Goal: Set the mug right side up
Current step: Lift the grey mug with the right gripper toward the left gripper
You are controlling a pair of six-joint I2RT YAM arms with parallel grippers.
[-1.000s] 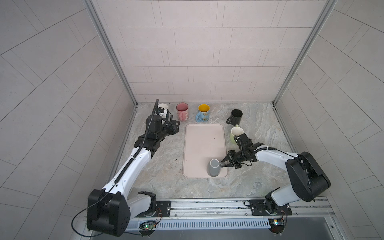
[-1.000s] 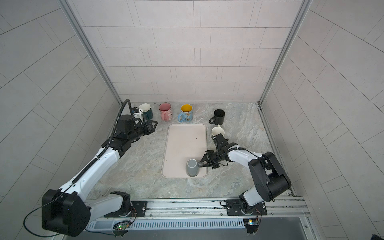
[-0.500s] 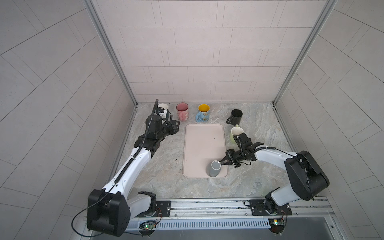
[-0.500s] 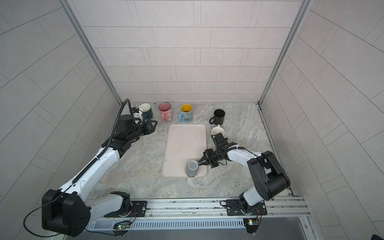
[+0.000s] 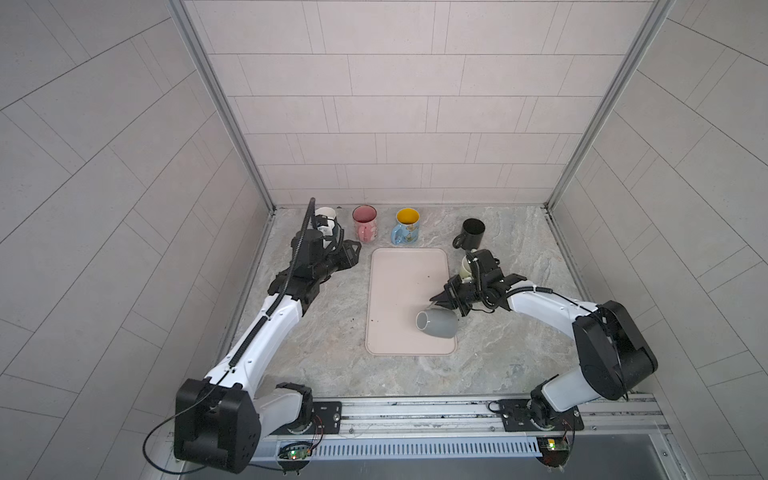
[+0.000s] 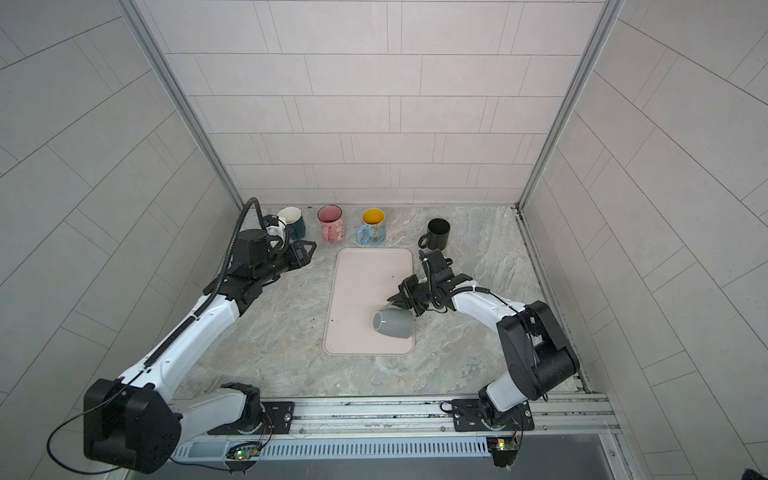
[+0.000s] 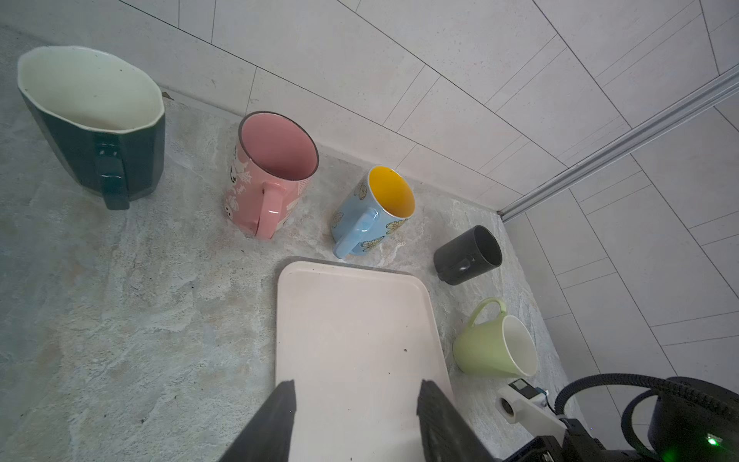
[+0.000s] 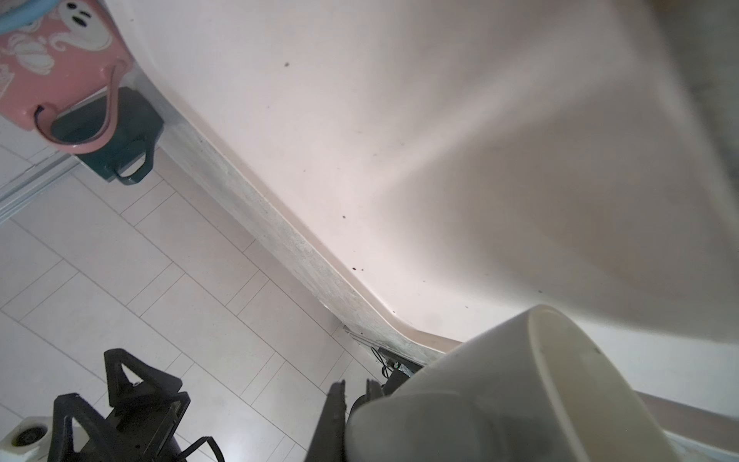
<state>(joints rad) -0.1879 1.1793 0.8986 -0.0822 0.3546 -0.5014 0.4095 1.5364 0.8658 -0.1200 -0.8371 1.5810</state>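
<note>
Grey mug (image 5: 438, 324) tipped sideways on the tray (image 5: 399, 270), lower right.
Right pincer (image 5: 436, 300) clamps its handle (image 5: 431, 306) to lever it upright; left pincer (image 7: 356, 400) hangs open, empty.

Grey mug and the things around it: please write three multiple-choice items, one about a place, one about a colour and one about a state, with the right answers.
1. Where is the grey mug?
A. On the bare table by the back wall.
B. On the pink tray.
C. Inside the black mug.

2. What colour is the inside of the blue mug?
A. Yellow.
B. White.
C. Green.

3. How does the grey mug sit?
A. Upright, mouth up.
B. Upside down, flat on its rim.
C. Tipped over, mouth facing sideways.

Answers:
1 B: both top views show it within the tray's edge.
2 A: the yellow inside shows from above.
3 C: in both top views its open mouth faces the right side, not up or down.
</note>
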